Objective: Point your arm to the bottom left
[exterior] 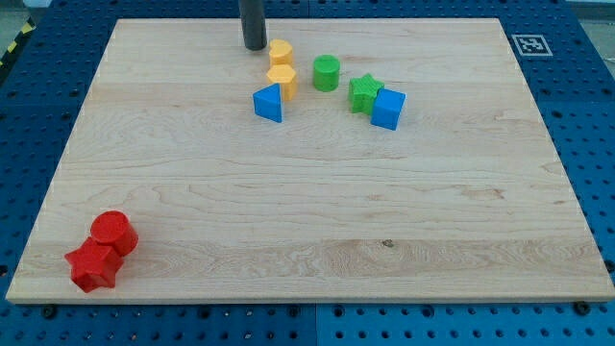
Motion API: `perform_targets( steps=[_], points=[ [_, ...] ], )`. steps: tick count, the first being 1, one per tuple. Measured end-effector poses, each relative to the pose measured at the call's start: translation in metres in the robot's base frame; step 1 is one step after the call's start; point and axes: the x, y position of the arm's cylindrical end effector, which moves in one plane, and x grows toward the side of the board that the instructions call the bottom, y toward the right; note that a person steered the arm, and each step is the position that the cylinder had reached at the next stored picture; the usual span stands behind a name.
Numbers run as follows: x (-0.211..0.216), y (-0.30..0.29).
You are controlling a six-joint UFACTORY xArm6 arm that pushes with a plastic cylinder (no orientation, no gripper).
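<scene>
Tip (254,46) beside yellow blocks (282,67)

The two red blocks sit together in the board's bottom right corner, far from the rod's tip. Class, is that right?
Not quite. The camera view shows the red cylinder and red star in the bottom left corner. They are indeed far from my tip, up at the top.

Bright even overhead light, soft short shadows under blocks, sharp focus, no glare.
</scene>
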Motion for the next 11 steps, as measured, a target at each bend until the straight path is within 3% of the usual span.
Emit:
perform_targets(
  steps=[7,8,9,11],
  points=[
    [0.021,0.012],
    [0.028,-0.015],
    [0.067,-0.082],
    [0.189,-0.177]
  ],
)
